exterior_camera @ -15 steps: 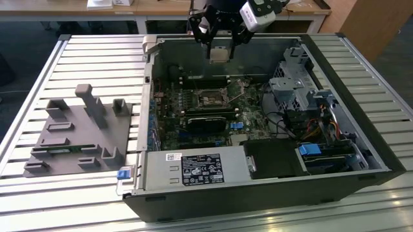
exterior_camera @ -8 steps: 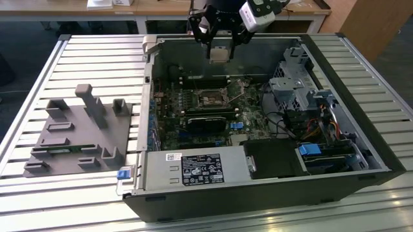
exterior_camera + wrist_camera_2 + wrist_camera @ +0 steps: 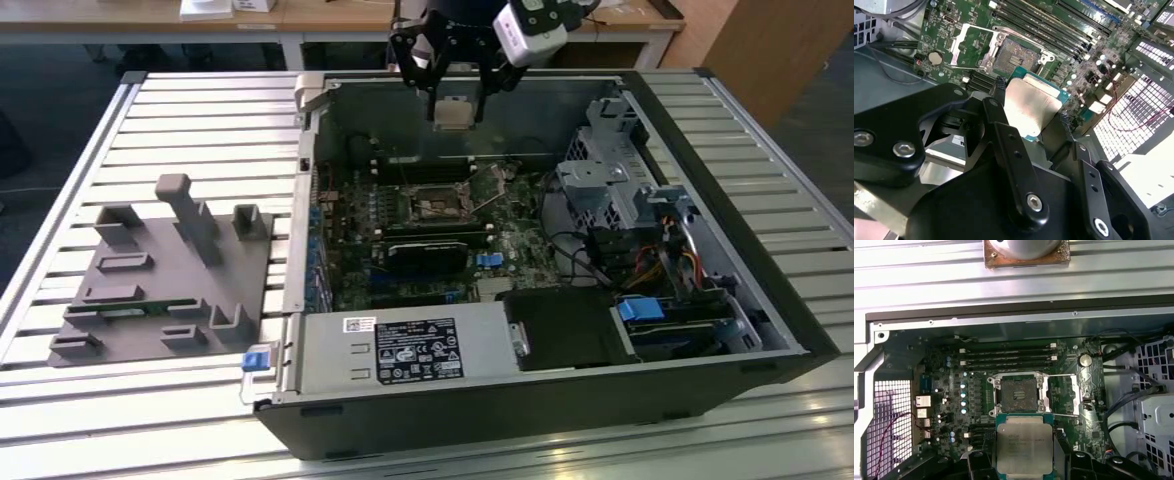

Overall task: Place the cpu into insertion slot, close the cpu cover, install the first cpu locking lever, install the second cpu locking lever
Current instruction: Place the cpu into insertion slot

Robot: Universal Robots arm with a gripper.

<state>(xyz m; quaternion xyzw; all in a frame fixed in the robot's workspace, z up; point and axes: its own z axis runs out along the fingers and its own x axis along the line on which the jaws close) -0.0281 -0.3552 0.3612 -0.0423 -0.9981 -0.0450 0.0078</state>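
The gripper (image 3: 454, 102) hangs above the far edge of the open computer case (image 3: 534, 420). Its two black fingers (image 3: 999, 90) are mostly open and pinch the cpu (image 3: 454, 112) by opposite edges, so the chip is in the air, clear of the board.

The first wrist view looks past the chip's silver top to the motherboard (image 3: 974, 395). There the insertion slot (image 3: 1016, 392) lies bare, and the cpu cover (image 3: 1077, 390) is swung open, lying flat just beside it.

The exterior view takes in more. A power supply (image 3: 400, 350) sits at the case's near edge. A grey fixture plate (image 3: 160, 290) lies on the slatted aluminium table (image 3: 200, 130), towards the table's edge on the exterior view's left. Wooden desks (image 3: 334, 15) stand beyond the table's far edge.
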